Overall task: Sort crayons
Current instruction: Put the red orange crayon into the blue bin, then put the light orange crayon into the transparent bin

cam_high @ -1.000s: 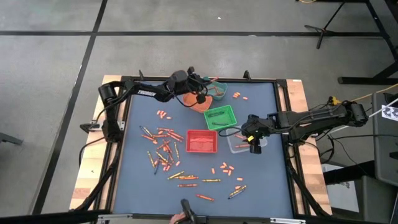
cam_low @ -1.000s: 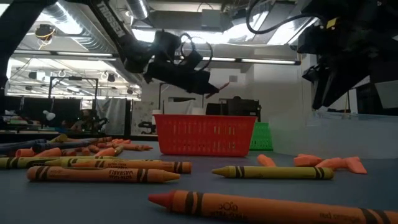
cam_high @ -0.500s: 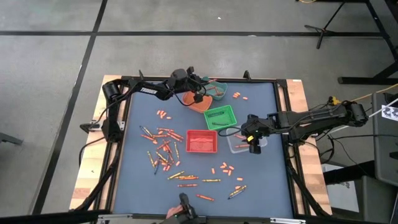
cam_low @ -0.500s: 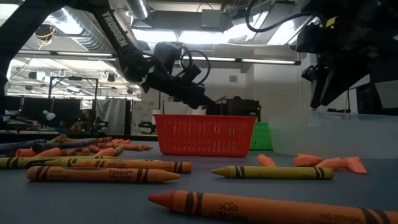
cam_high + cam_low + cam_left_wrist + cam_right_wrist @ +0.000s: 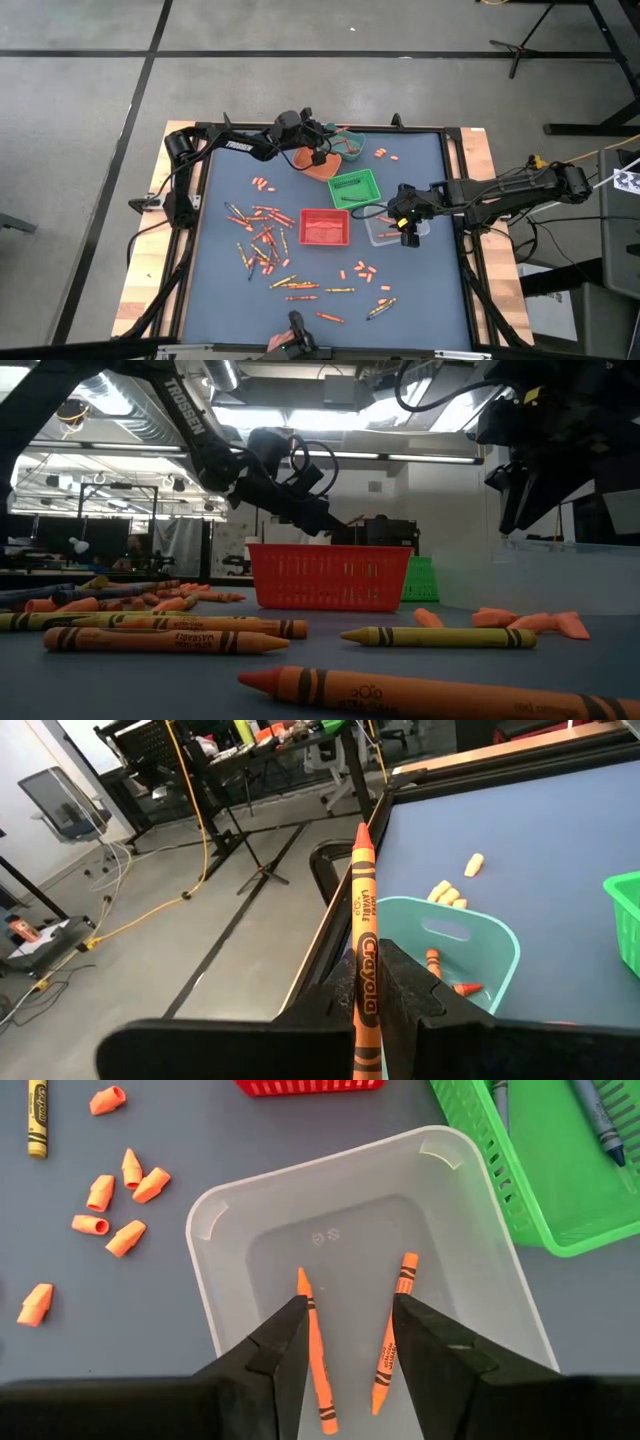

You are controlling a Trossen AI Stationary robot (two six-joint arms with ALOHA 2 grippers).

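Crayons (image 5: 265,238) lie scattered on the blue table, mostly orange, with short stubs (image 5: 365,272) near the front. My left gripper (image 5: 322,155) (image 5: 365,985) hangs at the far side, over the orange bin (image 5: 312,163) and beside the teal bin (image 5: 455,935). It is shut on one orange crayon (image 5: 362,910). My right gripper (image 5: 408,232) (image 5: 350,1315) stands open above the clear bin (image 5: 240,1230). Two orange crayons (image 5: 315,1350) lie flat on that bin's floor. My left gripper pinches the orange crayon's rear part (image 5: 366,1005) between its two fingers. The crayon runs along the fingers and sticks out ahead of them, tip (image 5: 362,838) foremost. The fingers come from the table's left, slanting slightly down. The crayon is lifted clear above the bins.
A green bin (image 5: 353,187) and a red bin (image 5: 323,226) stand mid-table between the two arms. More stubs (image 5: 385,153) lie at the far right. A raised dark frame (image 5: 460,200) borders the table.
My left gripper has sunk a little with the orange crayon toward the bins at the far side, rolling slightly, and then kept still. Its fingers stay shut on the crayon.
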